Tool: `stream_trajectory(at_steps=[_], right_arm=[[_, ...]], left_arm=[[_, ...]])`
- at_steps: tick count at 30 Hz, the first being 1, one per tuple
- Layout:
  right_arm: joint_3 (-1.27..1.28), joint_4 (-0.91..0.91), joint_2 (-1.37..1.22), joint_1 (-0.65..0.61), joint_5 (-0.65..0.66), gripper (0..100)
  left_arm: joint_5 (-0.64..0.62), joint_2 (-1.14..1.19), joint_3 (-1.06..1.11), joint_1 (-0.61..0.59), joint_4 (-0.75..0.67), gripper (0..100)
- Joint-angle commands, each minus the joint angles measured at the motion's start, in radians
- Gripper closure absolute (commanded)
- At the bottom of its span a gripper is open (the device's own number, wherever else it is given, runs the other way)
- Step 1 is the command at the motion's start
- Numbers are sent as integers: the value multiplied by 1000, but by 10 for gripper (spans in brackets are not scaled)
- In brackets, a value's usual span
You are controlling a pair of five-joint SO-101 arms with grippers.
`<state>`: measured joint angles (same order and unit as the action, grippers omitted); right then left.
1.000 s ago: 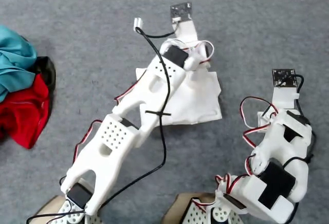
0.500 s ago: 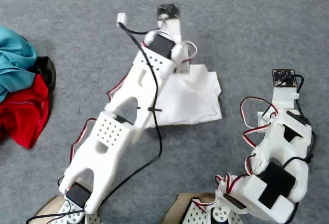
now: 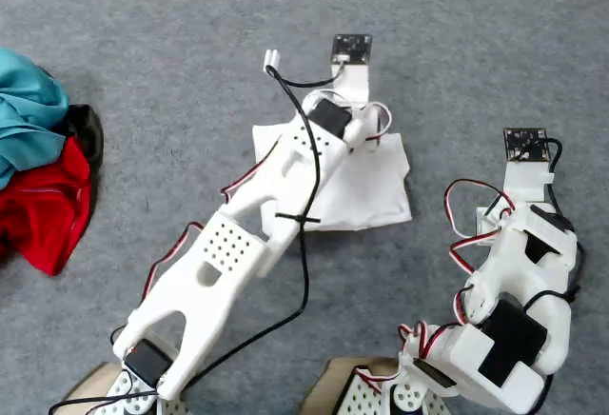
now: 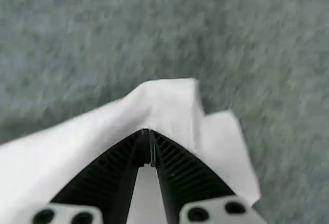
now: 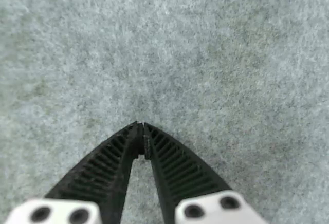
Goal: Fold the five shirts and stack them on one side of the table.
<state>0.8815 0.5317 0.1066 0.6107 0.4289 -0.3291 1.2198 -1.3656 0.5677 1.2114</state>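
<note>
Shirt [image 4: 169, 106] under shut, empty L gripper [image 4: 145, 137] — arm outstretched, R gripper [image 5: 140, 130] clenched, arm folded.

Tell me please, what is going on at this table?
The left gripper is shut on nothing, over an edge of the white shirt, which lies partly folded on the table. The right gripper is shut on nothing, over bare table. A teal shirt, black shirt and red shirt lie heaped at one side.
</note>
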Motion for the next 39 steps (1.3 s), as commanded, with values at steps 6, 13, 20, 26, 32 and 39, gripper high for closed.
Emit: stream_trajectory(at_steps=[6, 13, 20, 26, 32, 39], right_arm=[[-44, -32, 4, 8, -5, 990], [-44, -35, 4, 8, -5, 990], [-44, -35, 4, 8, -3, 990], [-53, -2, 13, 8, -2, 990], [-268, 338, 77, -31, 5, 990], [-527, 727, 154, -277, 35, 991]], left_arm=[[-144, -16, -6, 28, -180, 980], [-143, -27, -23, -15, -143, 980], [-138, -25, -172, -170, 78, 979], [132, -28, -310, -310, 405, 981], [361, -51, -226, -416, 551, 981], [310, -140, -46, -457, 552, 981]])
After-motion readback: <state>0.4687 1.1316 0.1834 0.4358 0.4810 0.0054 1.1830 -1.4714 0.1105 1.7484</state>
